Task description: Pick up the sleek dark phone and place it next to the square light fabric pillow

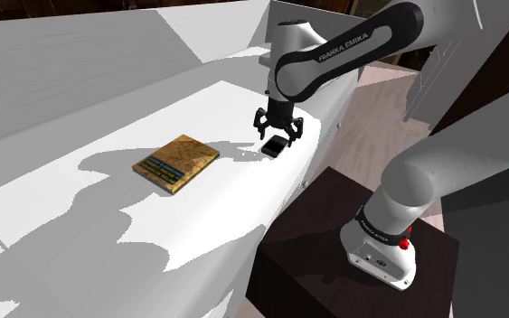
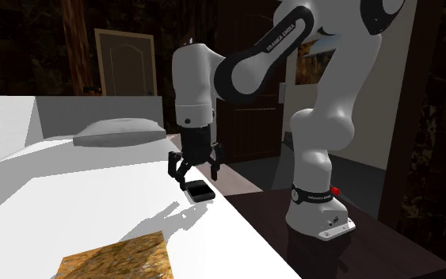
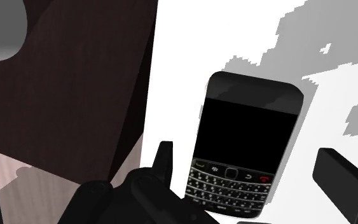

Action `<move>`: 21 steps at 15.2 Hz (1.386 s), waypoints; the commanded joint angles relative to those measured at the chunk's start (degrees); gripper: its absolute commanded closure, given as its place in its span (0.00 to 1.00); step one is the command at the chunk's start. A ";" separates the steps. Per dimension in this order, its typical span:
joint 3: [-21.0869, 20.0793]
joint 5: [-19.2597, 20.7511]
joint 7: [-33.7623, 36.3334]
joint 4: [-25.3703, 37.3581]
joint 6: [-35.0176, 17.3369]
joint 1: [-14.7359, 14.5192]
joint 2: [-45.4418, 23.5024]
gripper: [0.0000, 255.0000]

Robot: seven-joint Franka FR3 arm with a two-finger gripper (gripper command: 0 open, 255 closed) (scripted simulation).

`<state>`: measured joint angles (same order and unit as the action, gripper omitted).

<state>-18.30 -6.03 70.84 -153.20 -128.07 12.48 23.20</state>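
- Phone [image 2: 200,190] lies flat on the white bed [image 2: 94,198], well to the right of the pillow [image 2: 118,131] and close to the bed's edge.
- Gripper [image 2: 195,176] hangs just above it, jaws wide and straddling it without touching.
- I worry that a skewed descent clips the thin case and shoves it right, over the edge toward the stand [image 1: 325,226].
- I also judge that a shallow pinch could slip on the long carry.

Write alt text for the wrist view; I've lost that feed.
A black keypad phone lies flat on a white surface, between the open fingers of the black gripper, which stand on either side without touching it. A dark brown box sits beyond the surface's edge.
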 commanded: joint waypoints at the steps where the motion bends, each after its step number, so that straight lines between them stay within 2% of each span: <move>1: -0.30 0.16 0.28 -0.86 -2.20 0.17 -1.32 0.00; 2: -0.49 0.29 0.43 -1.48 -3.74 0.29 -2.25 0.00; 10: -0.48 0.29 0.42 -1.48 -3.72 0.28 -2.24 0.00; 11: -0.48 0.29 0.42 -1.48 -3.72 0.28 -2.24 1.00; 21: -0.34 0.19 0.29 -1.14 -2.75 0.21 -1.60 1.00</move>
<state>-18.70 -5.80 71.18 -154.57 -131.43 12.72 21.31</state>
